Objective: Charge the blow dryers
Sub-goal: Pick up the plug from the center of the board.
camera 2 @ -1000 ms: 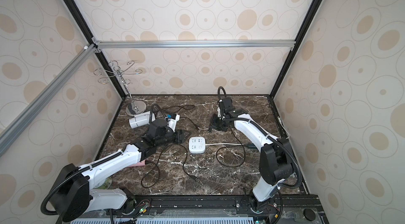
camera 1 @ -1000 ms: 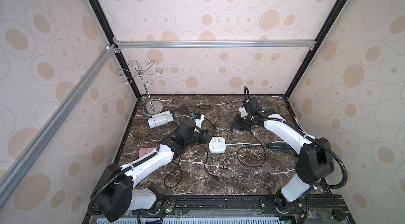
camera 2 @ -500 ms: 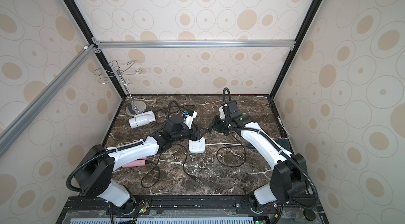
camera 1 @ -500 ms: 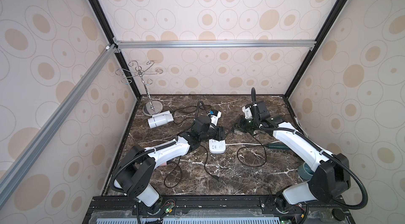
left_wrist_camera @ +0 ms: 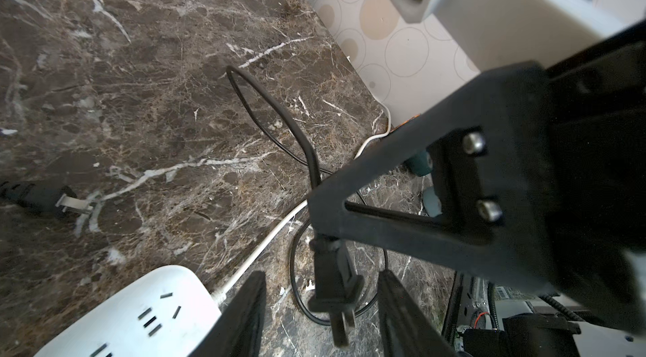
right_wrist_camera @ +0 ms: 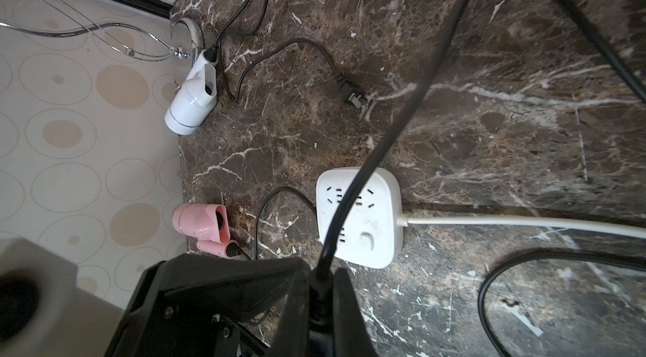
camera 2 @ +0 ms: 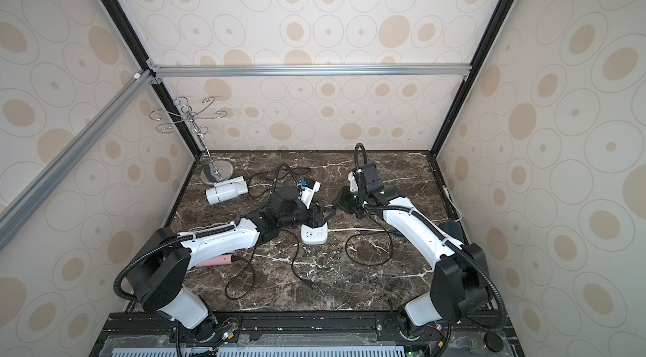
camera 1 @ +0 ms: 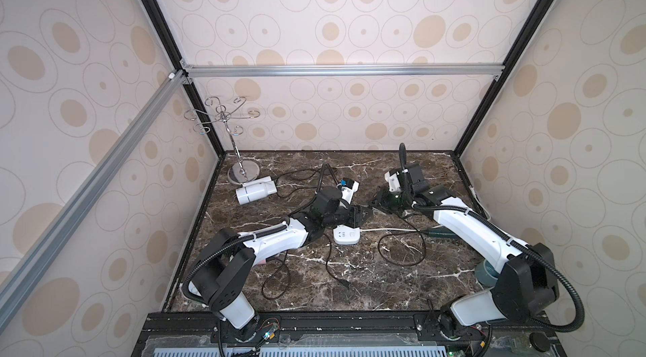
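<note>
Centrally, both arms are hovering outstretched: right tool (right_wrist_camera: 321,269), pointing nine o'clock, is pinching a black cord (right_wrist_camera: 349,205); left tool (left_wrist_camera: 321,278) is gaping around its plug (left_wrist_camera: 332,289).

Front tabletop (camera 1: 384,289) was open, crossed only by loose black cords (camera 1: 402,264). Power strip (camera 1: 346,235) blocked the middle; left arm (camera 1: 272,243) and right arm (camera 1: 465,229) met just behind it.
</note>
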Controlling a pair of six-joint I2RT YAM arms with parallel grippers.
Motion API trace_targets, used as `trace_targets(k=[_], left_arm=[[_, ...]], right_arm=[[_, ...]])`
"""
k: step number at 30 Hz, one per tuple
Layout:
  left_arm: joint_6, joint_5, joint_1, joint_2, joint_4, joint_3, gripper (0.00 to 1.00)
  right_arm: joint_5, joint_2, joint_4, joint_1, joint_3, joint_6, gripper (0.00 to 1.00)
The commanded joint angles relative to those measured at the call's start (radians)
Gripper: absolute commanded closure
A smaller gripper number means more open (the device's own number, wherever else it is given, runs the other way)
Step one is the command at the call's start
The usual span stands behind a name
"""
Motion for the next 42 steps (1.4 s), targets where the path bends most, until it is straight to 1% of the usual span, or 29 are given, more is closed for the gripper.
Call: trace_targets(k=[1, 4, 10, 13, 16, 19, 21, 24, 26, 27, 29, 33, 36, 38, 42], left_arm=[[-0.008, 0.014, -0.008, 0.005, 0.020, 0.034, 0.51], [-0.015, 0.010, -0.008, 0.011, 0.021, 0.034, 0.58], [-0.032, 0.008, -0.007, 0.018, 0.030, 0.039, 0.68], [-0.040, 0.005, -0.008, 0.018, 0.031, 0.044, 0.74], [-0.047, 0.007, -0.008, 0.015, 0.041, 0.041, 0.78], [-0.069, 0.025, -0.003, 0.014, 0.062, 0.033, 0.90], [-0.093, 0.055, 0.004, 0.012, 0.098, 0.020, 0.96], [-0.126, 0.072, 0.015, -0.004, 0.150, -0.008, 0.98], [-0.138, 0.118, 0.025, -0.015, 0.178, -0.027, 0.98], [-0.141, 0.133, 0.031, -0.019, 0.190, -0.034, 0.99], [-0.148, 0.169, 0.046, -0.025, 0.216, -0.046, 0.99], [-0.155, 0.309, 0.071, -0.013, 0.277, -0.053, 1.00], [-0.168, 0.409, 0.079, 0.002, 0.316, -0.038, 1.00], [-0.177, 0.454, 0.078, 0.004, 0.337, -0.031, 1.00], [-0.201, 0.523, 0.078, 0.006, 0.387, -0.024, 1.00]], right_arm=[[-0.023, -0.003, 0.038, 0.003, -0.013, 0.011, 0.99], [-0.036, 0.000, 0.051, 0.002, -0.018, 0.017, 0.99], [-0.041, -0.009, 0.056, 0.002, -0.025, 0.017, 0.99], [-0.045, -0.012, 0.052, 0.002, -0.026, 0.012, 0.99], [-0.054, -0.017, 0.053, 0.002, -0.027, 0.011, 0.99], [-0.085, -0.027, 0.098, 0.002, -0.043, 0.016, 0.97], [-0.107, -0.041, 0.151, 0.002, -0.071, 0.036, 0.91], [-0.127, -0.066, 0.188, -0.001, -0.091, 0.038, 0.78], [-0.149, -0.091, 0.212, -0.009, -0.106, 0.030, 0.64], [-0.167, -0.103, 0.223, -0.017, -0.114, 0.030, 0.58], [-0.229, -0.132, 0.267, -0.050, -0.141, 0.045, 0.49], [-0.384, -0.192, 0.471, -0.097, -0.229, 0.120, 0.28], [-0.407, -0.233, 0.464, -0.112, -0.255, 0.113, 0.23], [-0.417, -0.251, 0.475, -0.124, -0.278, 0.106, 0.20], [-0.506, -0.238, 0.606, -0.140, -0.328, 0.164, 0.24]])
